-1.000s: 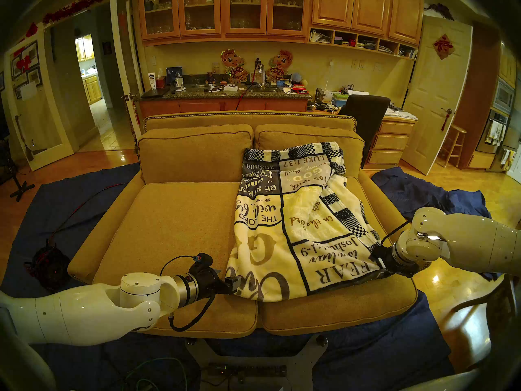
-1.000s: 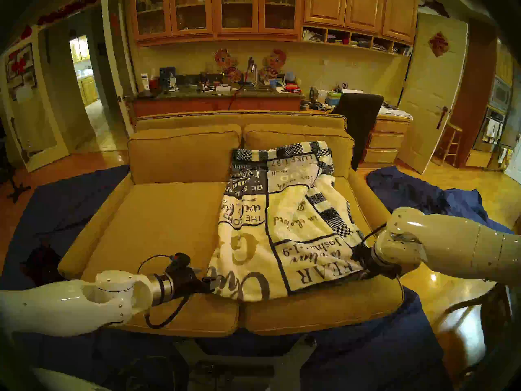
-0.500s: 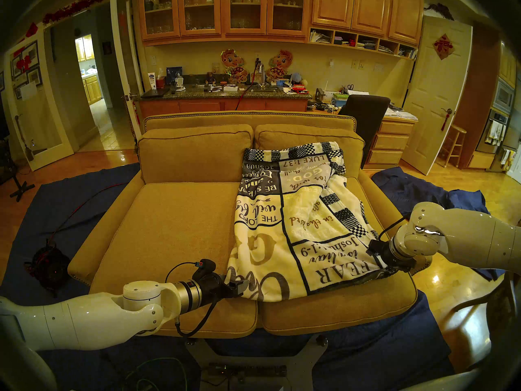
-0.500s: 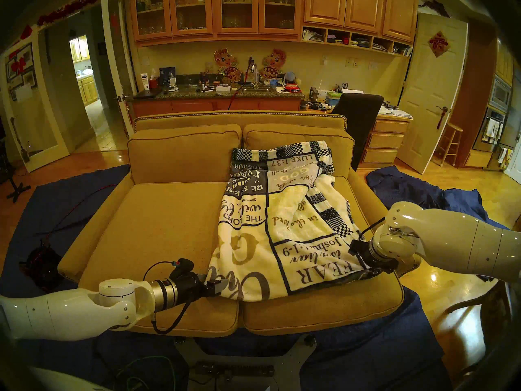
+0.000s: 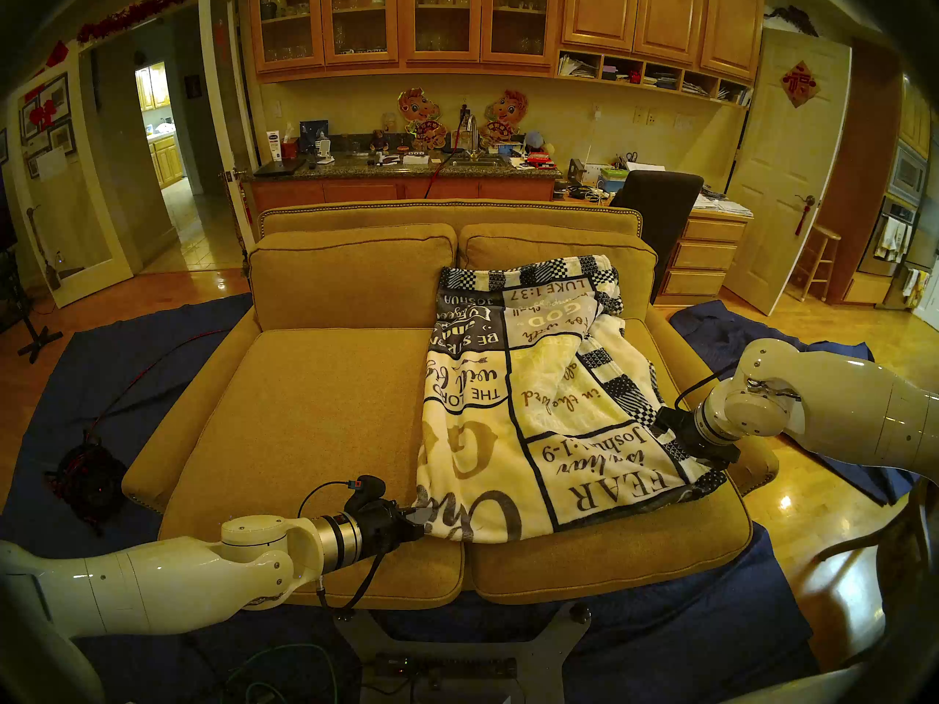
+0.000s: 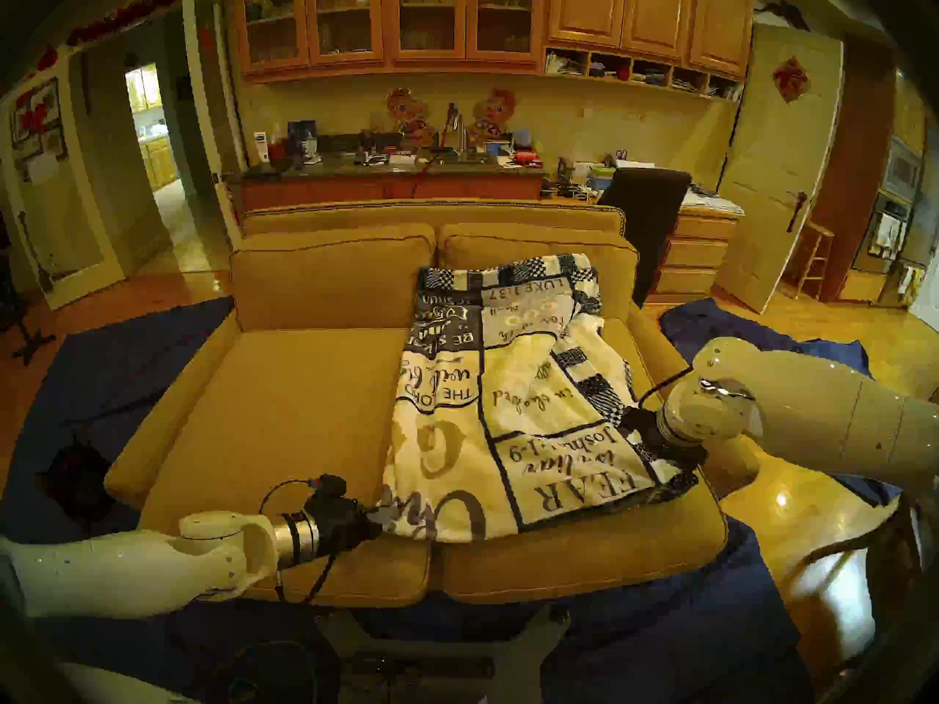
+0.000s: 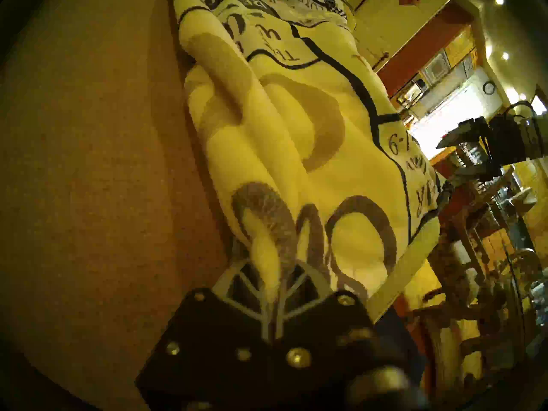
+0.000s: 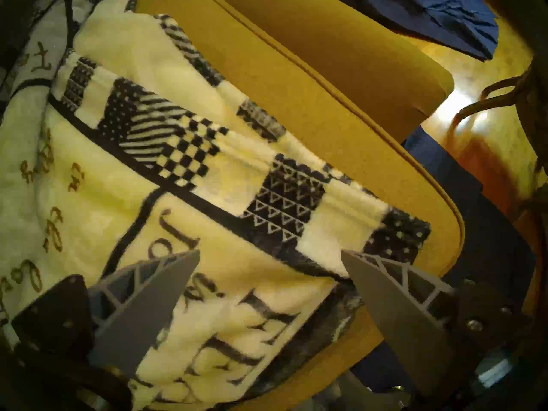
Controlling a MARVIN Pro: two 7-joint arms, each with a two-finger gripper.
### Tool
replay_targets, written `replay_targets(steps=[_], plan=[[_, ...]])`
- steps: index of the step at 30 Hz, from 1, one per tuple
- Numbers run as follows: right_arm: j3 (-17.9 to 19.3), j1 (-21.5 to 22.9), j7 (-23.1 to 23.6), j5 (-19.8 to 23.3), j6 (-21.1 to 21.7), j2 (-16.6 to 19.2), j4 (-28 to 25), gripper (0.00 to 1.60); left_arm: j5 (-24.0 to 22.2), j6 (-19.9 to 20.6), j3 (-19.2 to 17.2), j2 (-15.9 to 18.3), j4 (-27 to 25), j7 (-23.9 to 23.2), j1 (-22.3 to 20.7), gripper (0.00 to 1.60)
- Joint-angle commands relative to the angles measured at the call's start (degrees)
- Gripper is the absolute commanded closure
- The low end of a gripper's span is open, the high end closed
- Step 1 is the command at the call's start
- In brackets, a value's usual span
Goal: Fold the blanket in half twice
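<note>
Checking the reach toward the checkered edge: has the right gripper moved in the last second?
Yes. The right gripper went up-left over the blanket, away from the sofa's front-right corner.

Right tool (image 8: 269, 254) tips behind its wrist in head views

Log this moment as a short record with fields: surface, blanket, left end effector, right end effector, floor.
surface: mustard sofa
blanket: blanket on the sofa's right half, print side up, far end against the back cushion
left end effector: left end effector shut on the blanket's near left edge
right end effector: right end effector open above the blanket's checkered near right corner
floor: dark blue cloths around the sofa
</note>
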Motion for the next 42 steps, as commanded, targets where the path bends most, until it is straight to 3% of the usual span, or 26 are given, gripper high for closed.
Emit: replay_targets(steps=[1, 7, 13, 28, 34, 42], plan=[[0.83, 1.13, -0.18, -0.42, 0.17, 0.21, -0.12, 0.00, 0.00, 0.19, -0.01, 0.00, -0.07, -2.12, -0.27, 1.60], [0.55, 0.87, -0.30, -1.03, -0.96, -0.02, 0.09, 0.00, 0.19, 1.01, -0.02, -0.12, 0.40, -2.74, -0.77, 1.60], [0.50, 0.13, -0.04, 1.34, -1.80, -0.93, 4.85, 0.00, 0.53, 1.47, -0.03, -0.11, 0.39, -2.80, -1.03, 1.60], [0.30, 1.42, -2.24, 2.88, 2.15, 1.18, 9.30, 0.00, 1.20, 2.87, -0.47, -0.58, 0.38, -2.70, -1.45, 1.60], [-0.28, 0.43, -2.32, 4.41, 3.17, -0.09, 12.63, 0.00, 1.38, 3.17, -0.63, -0.64, 0.58, -3.05, -1.40, 1.60], [-0.50, -0.29, -4.22, 11.16, 8.26, -5.47, 19.81, 0.00, 1.61, 3.53, -0.93, -0.50, 0.26, -2.98, -1.31, 1.60]])
